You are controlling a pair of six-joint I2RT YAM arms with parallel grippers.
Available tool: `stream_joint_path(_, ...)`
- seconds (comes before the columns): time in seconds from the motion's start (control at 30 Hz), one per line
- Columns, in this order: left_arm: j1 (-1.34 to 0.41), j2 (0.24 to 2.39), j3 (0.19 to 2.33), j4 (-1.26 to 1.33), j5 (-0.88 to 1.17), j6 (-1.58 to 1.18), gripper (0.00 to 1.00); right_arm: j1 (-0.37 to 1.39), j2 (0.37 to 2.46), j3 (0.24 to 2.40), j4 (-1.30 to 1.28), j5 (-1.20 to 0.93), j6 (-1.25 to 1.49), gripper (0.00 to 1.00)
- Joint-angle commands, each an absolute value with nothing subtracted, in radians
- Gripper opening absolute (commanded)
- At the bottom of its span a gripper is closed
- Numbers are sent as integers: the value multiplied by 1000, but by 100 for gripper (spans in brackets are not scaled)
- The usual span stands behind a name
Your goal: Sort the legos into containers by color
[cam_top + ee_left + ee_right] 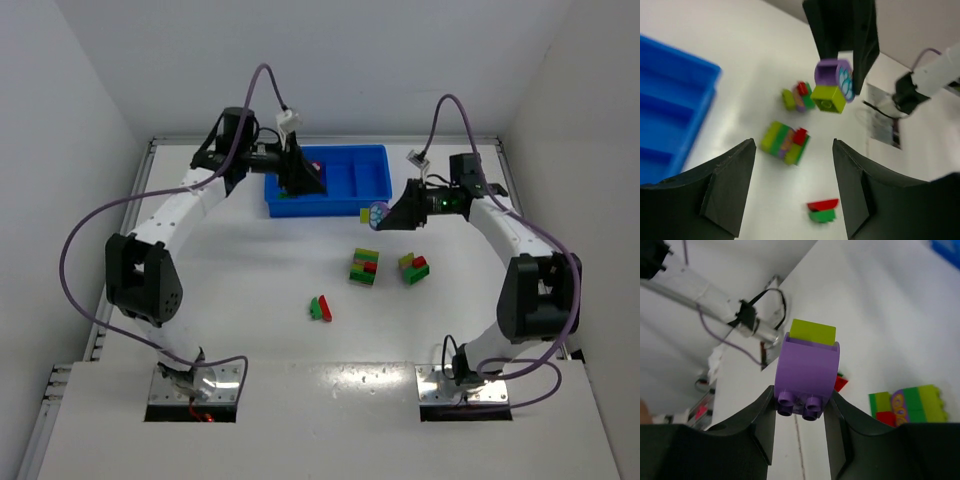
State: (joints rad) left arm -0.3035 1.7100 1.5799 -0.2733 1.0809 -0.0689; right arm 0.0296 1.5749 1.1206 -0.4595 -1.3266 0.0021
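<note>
Purple brick (807, 372), with a lime one (812, 332) stuck to it, is clamped in my right jaws just in front of the blue tray's right end. I'd split the pair before dropping either. My left jaws hang apart and empty over the tray's left end, hiding its contents. The right compartments look bare.

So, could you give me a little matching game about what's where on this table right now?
Things:
1 purple rounded plastic brick
2 small red-and-green plastic brick pair
3 left claw
4 bright blue plastic tray

States:
a open, empty
b far side of the table
c gripped by the right claw
d lying loose, nearest the arm bases

Pairs: 1c, 2d, 3a, 4b
</note>
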Motion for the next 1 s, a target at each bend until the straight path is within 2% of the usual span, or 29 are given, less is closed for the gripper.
stream_joint_path(0.0,-331,1741,1483,-310,1246,-83,69,61,1595,1221,-591,-1534,-162,0)
stream_joint_path(0.03,-342,1741,1474,-310,1235,-71,69,70,1617,1257,-714,-1548,-276,0)
stream_joint_path(0.1,-371,1741,1474,-310,1235,-71,69,71,1626,1270,-778,-1575,-343,0)
stream_joint_path(0.43,-488,1781,1483,-310,1276,-61,71,91,1626,1272,-778,-1557,-353,0)
stream_joint_path(0.57,-509,1790,1503,-310,1304,-61,74,101,1626,1272,-778,-1548,-353,0)
stream_joint_path(0.97,-537,1799,1555,-310,1304,-71,72,140,1626,1244,-767,-1508,-353,0)
